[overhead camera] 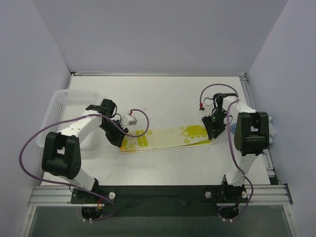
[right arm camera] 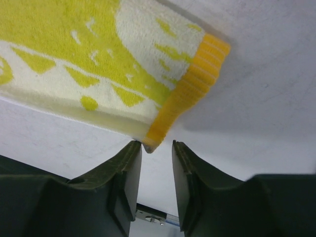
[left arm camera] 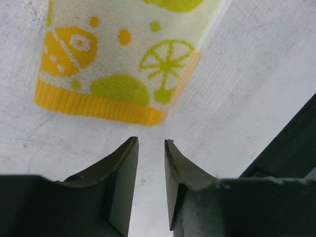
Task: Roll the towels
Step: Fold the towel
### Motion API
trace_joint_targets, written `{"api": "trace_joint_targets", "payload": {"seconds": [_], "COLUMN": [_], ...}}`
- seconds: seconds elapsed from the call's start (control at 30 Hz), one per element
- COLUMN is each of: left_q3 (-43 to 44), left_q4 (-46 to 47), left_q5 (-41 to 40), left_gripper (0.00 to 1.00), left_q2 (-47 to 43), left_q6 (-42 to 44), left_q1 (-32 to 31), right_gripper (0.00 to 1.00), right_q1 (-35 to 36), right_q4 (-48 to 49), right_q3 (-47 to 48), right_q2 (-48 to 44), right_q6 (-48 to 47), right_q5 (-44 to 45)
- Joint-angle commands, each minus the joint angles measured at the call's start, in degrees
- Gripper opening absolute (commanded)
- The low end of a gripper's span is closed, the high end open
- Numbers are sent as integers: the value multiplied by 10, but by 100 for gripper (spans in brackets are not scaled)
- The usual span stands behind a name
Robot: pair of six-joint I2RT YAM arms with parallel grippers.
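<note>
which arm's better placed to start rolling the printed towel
Probably right: a corner of the printed towel sits at the open tips of the right tool; the left tool is short of its end.

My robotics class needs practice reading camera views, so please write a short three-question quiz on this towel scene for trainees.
1. True or false: the left tool is gripping the printed towel.
2. The white basket sits: A) at the scene's left, B) at its right, C) on the towel.
3. Fill in: the right tool has its jaws ____.
Key: 1 false; 2 A; 3 open.
</note>
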Motion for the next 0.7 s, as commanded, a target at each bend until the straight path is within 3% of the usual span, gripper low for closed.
{"api": "trace_joint_targets", "payload": {"seconds": [0.0, 0.1, 0.23, 0.33, 0.47, 0.67], "left_q3": [-7, -7, 7, 41, 68, 97], "left_q4": [-34, -64, -71, -56, 20, 78], "left_q5": [34, 47, 54, 75, 74, 68], "left_gripper": [40, 42, 42, 40, 31, 22], "left_q2": [-27, -36, -51, -44, -15, 59], "left_q6": [43, 64, 50, 4, -114, -211], "left_q1": [-4, -4, -4, -5, -7, -8], "right_gripper": [33, 45, 46, 41, 22, 15], "right_q1": [-4, -4, -4, -4, -4, -1], "right_q4": [-37, -53, -85, -86, -83, -62], "right_q3": [-11, -10, 24, 63, 128, 178], "right_q2": [-45, -66, -90, -84, -21, 73], "right_q6": [-26, -33, -32, -1, 62, 108], "right_q5": [17, 4, -36, -55, -97, -103]}}
